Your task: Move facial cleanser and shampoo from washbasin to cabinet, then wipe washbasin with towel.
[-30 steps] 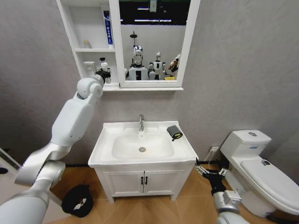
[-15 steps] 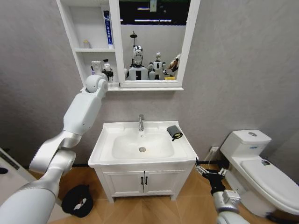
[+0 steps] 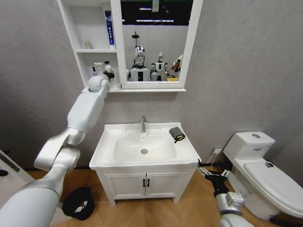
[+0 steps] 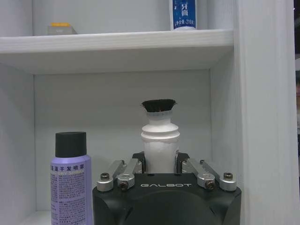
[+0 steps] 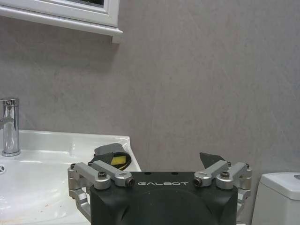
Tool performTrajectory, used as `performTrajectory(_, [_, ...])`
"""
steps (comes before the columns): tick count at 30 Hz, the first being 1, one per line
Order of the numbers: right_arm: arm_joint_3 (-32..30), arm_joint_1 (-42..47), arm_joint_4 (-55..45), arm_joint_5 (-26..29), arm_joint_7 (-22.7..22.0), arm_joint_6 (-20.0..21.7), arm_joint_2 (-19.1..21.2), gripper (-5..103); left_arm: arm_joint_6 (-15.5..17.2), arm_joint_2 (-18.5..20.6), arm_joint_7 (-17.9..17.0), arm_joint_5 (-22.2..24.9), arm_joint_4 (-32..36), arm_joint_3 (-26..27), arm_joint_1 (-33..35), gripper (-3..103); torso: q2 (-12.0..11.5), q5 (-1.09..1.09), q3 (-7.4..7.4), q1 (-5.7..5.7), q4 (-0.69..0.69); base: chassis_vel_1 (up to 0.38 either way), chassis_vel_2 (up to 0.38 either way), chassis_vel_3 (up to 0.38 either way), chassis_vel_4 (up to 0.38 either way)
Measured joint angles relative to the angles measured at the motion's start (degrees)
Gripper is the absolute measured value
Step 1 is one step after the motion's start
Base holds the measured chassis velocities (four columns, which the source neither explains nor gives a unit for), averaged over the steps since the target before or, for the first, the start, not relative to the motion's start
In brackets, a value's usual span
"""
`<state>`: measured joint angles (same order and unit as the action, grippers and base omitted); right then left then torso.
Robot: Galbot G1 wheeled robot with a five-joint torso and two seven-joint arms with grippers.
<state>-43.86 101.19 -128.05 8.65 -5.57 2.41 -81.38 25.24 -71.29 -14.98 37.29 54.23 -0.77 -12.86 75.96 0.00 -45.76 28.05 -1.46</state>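
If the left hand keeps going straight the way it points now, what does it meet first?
Probably the back wall of the cabinet compartment. The left hand holds a white bottle inside the lower shelf, purple spray can beside it; depth to the wall is unclear.

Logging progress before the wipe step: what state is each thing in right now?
Left gripper: shut on white bottle, at cabinet lower shelf.
Purple can: upright on that shelf.
Towel: bundled on washbasin rim.
Right gripper: open, low beside the washbasin.
Vanity doors: closed.
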Motion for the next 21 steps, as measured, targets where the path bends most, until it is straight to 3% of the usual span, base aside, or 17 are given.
performTrajectory(5, [-0.3, 0.2, 0.1, 0.2, 0.1, -0.4, 0.1, 100, 2.1, -0.7, 1.7, -1.5, -3.4, 0.0, -1.7, 32, 0.0, 0.02, 0.01, 0.00, -0.01, 0.000, 0.000, 0.000, 0.000])
performTrajectory(16, [-0.4, 0.2, 0.4, 0.2, 0.1, -0.7, 0.1, 100, 3.2, -0.7, 3.7, -2.2, -5.1, 0.0, -2.2, 32, 0.0, 0.02, 0.02, -0.01, 0.00, 0.000, 0.000, 0.000, 0.000])
performTrajectory(17, [-0.5, 0.2, 0.5, 0.2, 0.2, -0.8, 0.1, 100, 3.5, -0.7, 3.8, -2.2, -5.2, -0.1, -1.9, 41, 0.0, -0.06, -0.02, -0.01, 0.02, 0.000, 0.000, 0.000, 0.000])
performTrajectory(19, [-0.5, 0.2, 0.5, 0.2, 0.2, -0.8, 0.1, 100, 3.7, -0.6, 3.8, -2.2, -5.1, -0.1, -1.9, 41, 0.0, -0.07, -0.03, 0.02, 0.01, 0.000, 0.000, 0.000, 0.000])
performTrajectory(21, [-0.4, 0.3, 0.6, 0.1, 0.3, -0.9, 0.1, 100, 3.6, -0.7, 3.8, -2.3, -4.9, -0.1, -1.9, 52, 0.0, 0.02, 0.00, 0.00, 0.01, 0.000, 0.000, 0.000, 0.000])
